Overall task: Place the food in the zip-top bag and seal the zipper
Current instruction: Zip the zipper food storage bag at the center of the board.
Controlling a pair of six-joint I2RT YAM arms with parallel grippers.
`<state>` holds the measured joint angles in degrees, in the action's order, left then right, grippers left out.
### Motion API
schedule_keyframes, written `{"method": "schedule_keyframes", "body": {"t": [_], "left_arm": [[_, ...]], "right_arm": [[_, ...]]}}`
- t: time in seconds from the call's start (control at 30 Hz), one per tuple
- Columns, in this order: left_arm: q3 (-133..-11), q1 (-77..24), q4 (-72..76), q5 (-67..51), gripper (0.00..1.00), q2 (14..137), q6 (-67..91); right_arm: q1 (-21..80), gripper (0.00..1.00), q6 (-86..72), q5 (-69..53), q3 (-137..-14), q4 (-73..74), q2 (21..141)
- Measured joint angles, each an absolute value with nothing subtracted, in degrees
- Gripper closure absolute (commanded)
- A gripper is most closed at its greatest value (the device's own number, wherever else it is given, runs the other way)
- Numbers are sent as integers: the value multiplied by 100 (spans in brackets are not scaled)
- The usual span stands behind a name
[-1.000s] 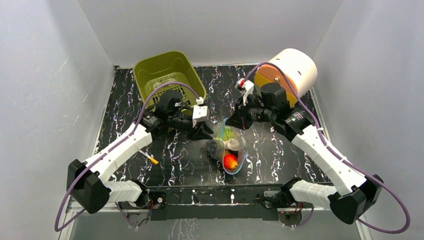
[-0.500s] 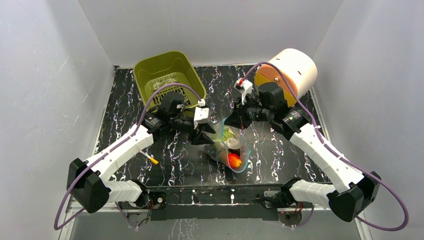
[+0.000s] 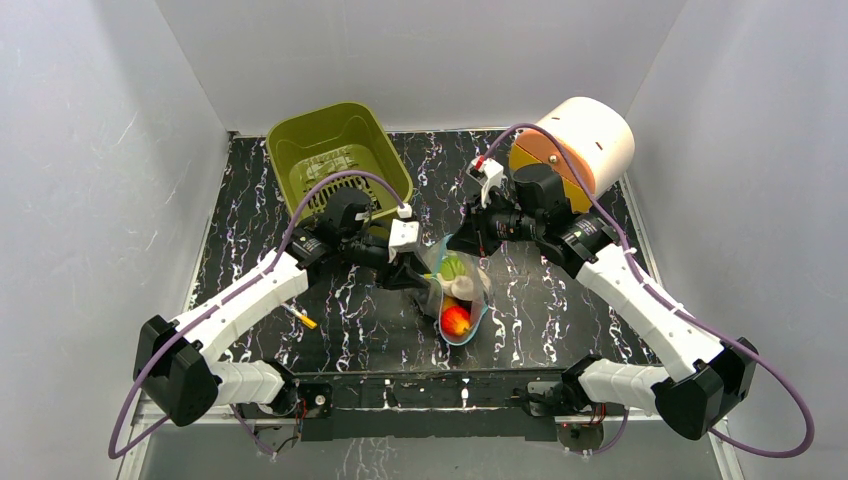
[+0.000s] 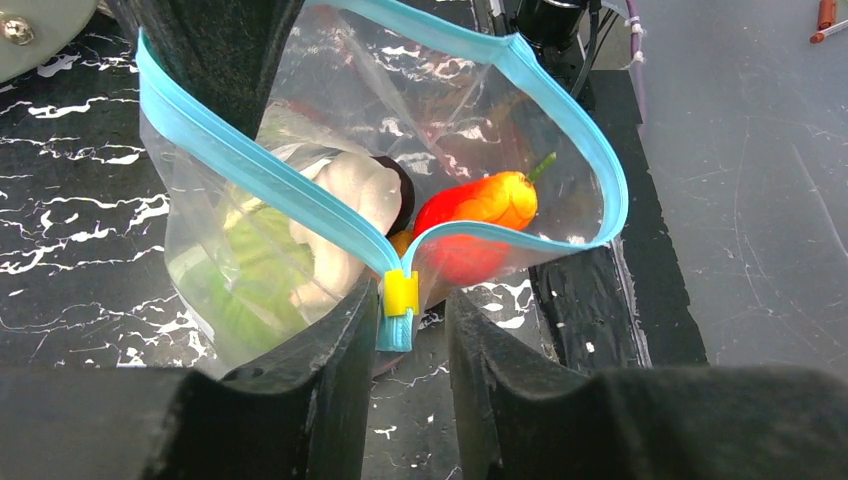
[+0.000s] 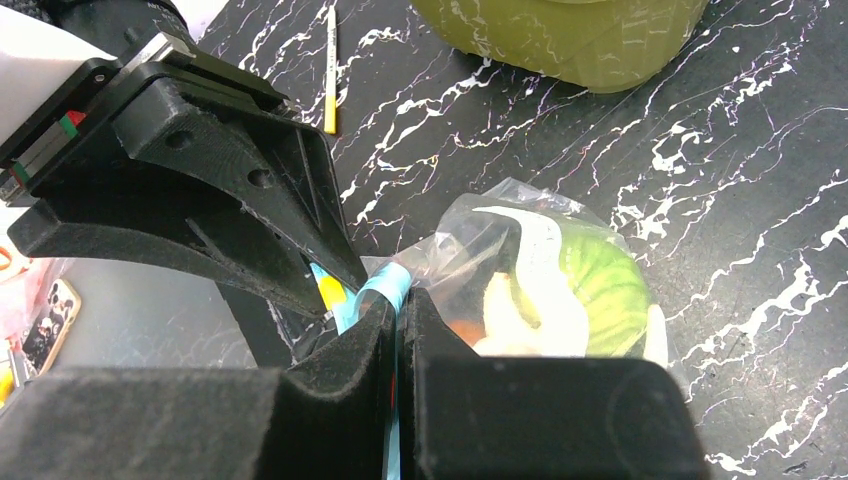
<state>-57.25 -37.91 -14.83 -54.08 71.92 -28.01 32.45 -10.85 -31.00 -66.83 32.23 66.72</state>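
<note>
The clear zip-top bag (image 3: 478,305) hangs between my two grippers over the middle of the table, its mouth gaping. Inside it are the green cabbage (image 4: 240,270), a white piece (image 4: 345,195), a dark grape piece (image 4: 398,190) and a red-orange fruit (image 4: 480,205). The blue-teal zipper (image 4: 260,170) is unsealed along most of its length. My left gripper (image 4: 412,310) is nearly shut, its fingers on either side of the yellow slider (image 4: 400,292) at the zipper's end. My right gripper (image 5: 398,300) is shut on the zipper strip at the other end. In the top view the left gripper (image 3: 418,275) and right gripper (image 3: 462,245) flank the bag.
The olive-green bin (image 3: 335,150) stands at the back left behind the left arm. A cream cylinder with an orange face (image 3: 580,140) lies at the back right. A thin yellow-tipped stick (image 3: 300,315) lies on the black marbled table (image 3: 560,300) by the left forearm.
The bag has swung a little: its lower end went right, then came back under the grippers. Both grippers have barely moved while staying at the bag's mouth.
</note>
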Motion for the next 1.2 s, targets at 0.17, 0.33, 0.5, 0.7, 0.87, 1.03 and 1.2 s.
{"method": "schedule_keyframes", "body": {"t": [0.17,0.33,0.5,0.7,0.87,1.03,1.2], "left_arm": [[-5721,-3791,-1481,-5354,100,7194,-2910],[-5723,-3791,-1494,-5236,100,7210,-2936],[-5767,-3798,-1496,-5116,100,7345,-2663],[-5968,-3800,-1190,-4967,100,7426,-2047],[-6045,-3800,-823,-4886,100,7428,-1629],[-6045,-3800,-679,-4886,100,7428,-1450],[-6104,-3800,-670,-4882,100,7428,-1441]], "right_arm": [[3245,100,-1092,-3098,-6683,3223,6672],[3245,73,-978,-3028,-6685,3251,6672],[3245,50,-329,-2646,-7035,3739,6674],[3245,36,344,-2659,-7450,3922,6615],[3256,37,574,-2956,-7102,3339,6318],[3284,46,1033,-3242,-6685,2716,5951],[3391,46,1643,-3483,-6453,2635,5961]]}}
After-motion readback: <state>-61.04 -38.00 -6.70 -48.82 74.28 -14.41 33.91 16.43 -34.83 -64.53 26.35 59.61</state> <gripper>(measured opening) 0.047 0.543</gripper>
